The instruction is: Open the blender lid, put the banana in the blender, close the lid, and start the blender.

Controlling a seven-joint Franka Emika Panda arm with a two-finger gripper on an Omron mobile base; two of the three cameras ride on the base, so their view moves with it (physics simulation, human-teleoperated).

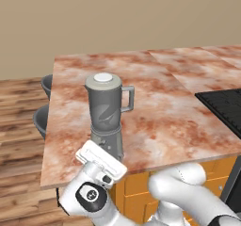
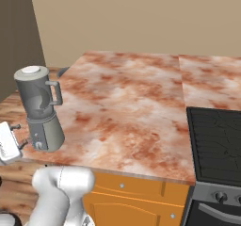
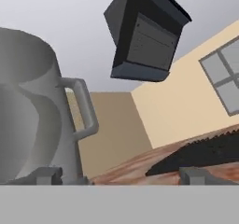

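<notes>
Tool at blender base, jaws wide.
Lid on jar; blender near left tabletop edge.

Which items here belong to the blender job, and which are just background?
Job: blender; blender lid, seated on the jar; gripper, open beside the blender base.

Background: stovetop; stools beyond the counter; range hood; window.

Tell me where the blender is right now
The blender stands on the marble counter near its front left corner, lid on, handle toward the stovetop. In the right base view it is at far left, just beyond the open hand.
</notes>
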